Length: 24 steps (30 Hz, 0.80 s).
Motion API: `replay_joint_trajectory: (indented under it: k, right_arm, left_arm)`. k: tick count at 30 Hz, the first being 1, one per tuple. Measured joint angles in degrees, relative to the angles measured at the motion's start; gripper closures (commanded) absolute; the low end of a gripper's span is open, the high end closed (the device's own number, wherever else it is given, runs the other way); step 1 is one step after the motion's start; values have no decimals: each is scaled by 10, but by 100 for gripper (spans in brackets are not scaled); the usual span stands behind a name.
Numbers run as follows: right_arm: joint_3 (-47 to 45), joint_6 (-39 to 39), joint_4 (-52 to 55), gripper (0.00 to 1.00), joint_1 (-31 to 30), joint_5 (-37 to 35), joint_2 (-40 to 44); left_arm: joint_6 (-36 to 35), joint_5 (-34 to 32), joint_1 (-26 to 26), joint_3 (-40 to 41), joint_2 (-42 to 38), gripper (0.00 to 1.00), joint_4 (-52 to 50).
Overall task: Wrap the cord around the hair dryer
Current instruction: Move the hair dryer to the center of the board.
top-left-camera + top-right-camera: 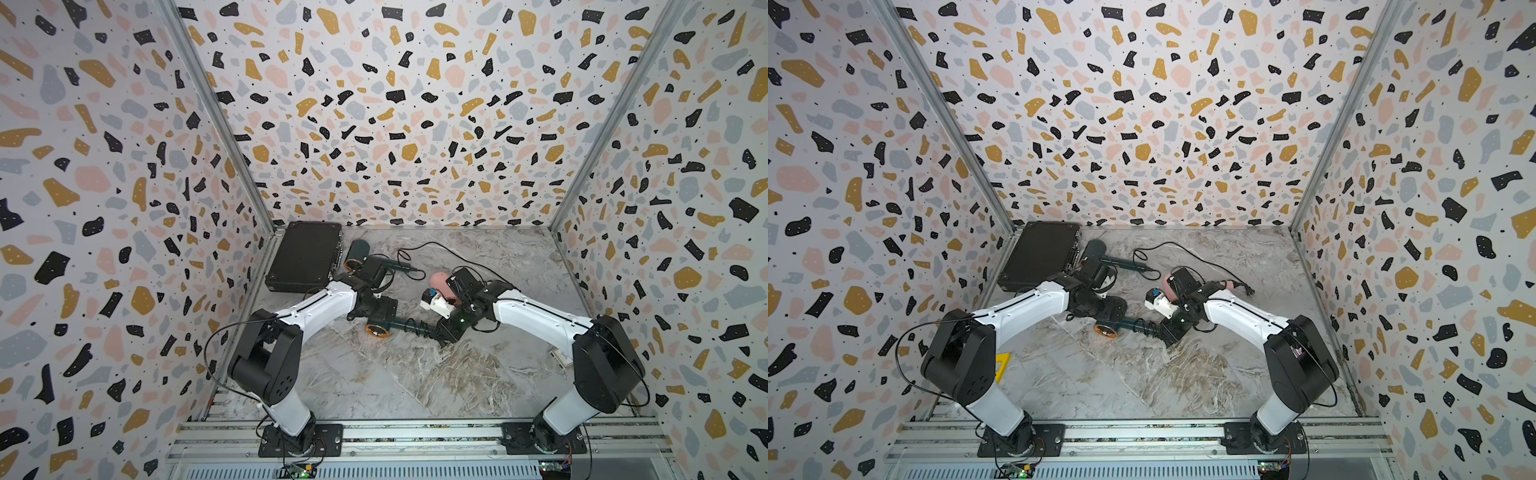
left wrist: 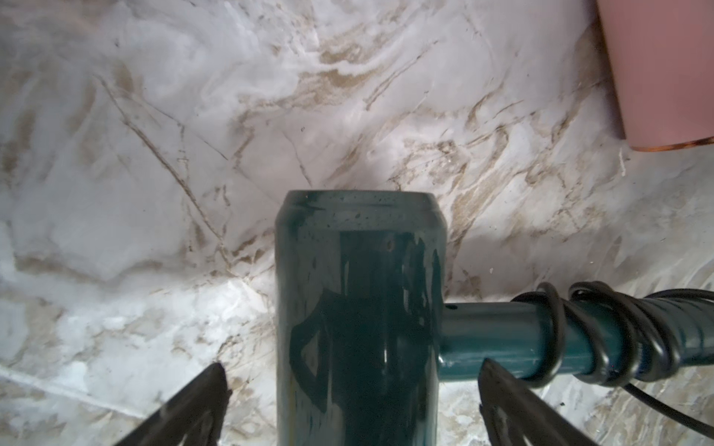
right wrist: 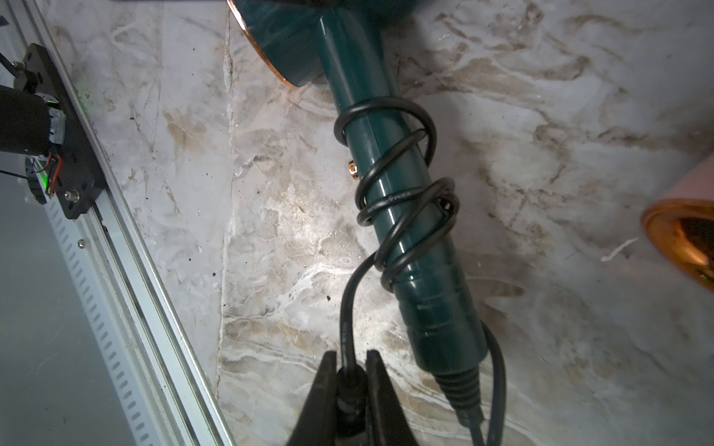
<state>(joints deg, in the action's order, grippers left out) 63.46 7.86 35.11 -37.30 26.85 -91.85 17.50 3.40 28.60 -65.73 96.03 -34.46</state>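
A teal hair dryer (image 1: 380, 329) (image 1: 1108, 329) lies on the marble table between my two arms. Its black cord (image 3: 394, 199) (image 2: 556, 309) coils several times round the handle (image 3: 386, 154). My left gripper (image 2: 353, 368) (image 1: 379, 321) is open, its fingers standing apart on either side of the barrel (image 2: 359, 270) without touching it. My right gripper (image 3: 351, 353) (image 1: 442, 336) (image 1: 1169, 338) sits just past the handle's end. It is shut on the thick plug end of the cord.
A black case (image 1: 303, 257) lies at the back left, with a second teal dryer (image 1: 359, 249) and its loose cord (image 1: 436, 247) beside it. A pink dryer (image 1: 442, 284) (image 2: 657, 77) lies close behind my right wrist. A metal rail (image 1: 415, 432) runs along the front edge.
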Motion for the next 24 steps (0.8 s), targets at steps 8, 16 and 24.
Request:
replay_joint_trajectory:
  k: [8, 16, 24]
  right_arm:
    - [-2, 0, -5, 100, -1, 3, 0]
    - [-5, 0, -7, 100, -5, -3, 0]
    - [-12, -3, -9, 100, -7, -5, 0]
  left_arm:
    - [-2, 3, 0, -21, 28, 1, 1]
    - [-5, 8, 0, -81, 127, 14, 5]
    - [-16, 8, -1, -93, 152, 15, -1]
